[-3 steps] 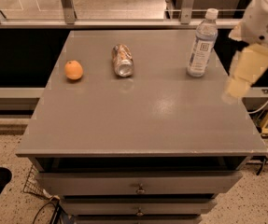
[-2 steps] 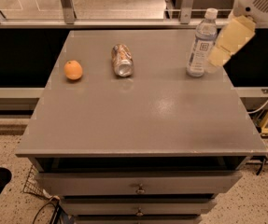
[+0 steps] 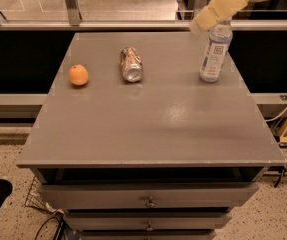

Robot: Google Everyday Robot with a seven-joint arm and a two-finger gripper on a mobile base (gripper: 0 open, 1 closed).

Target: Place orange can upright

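The orange can (image 3: 131,64) lies on its side on the grey tabletop (image 3: 148,119), towards the back, with a silver end facing me. My gripper (image 3: 203,20) comes in from the upper right as a tan, blurred shape, raised above the table's back edge. It is in front of the top of the clear water bottle and well to the right of the can, touching neither that I can see.
A clear water bottle (image 3: 214,54) stands upright at the back right. A round orange fruit (image 3: 78,75) rests at the left of the can. Drawers (image 3: 148,199) sit below the tabletop. A railing (image 3: 83,24) runs behind the table.
The gripper has risen and swung left, from beside the table's right edge to above the water bottle's top. The can, fruit and bottle have not moved.
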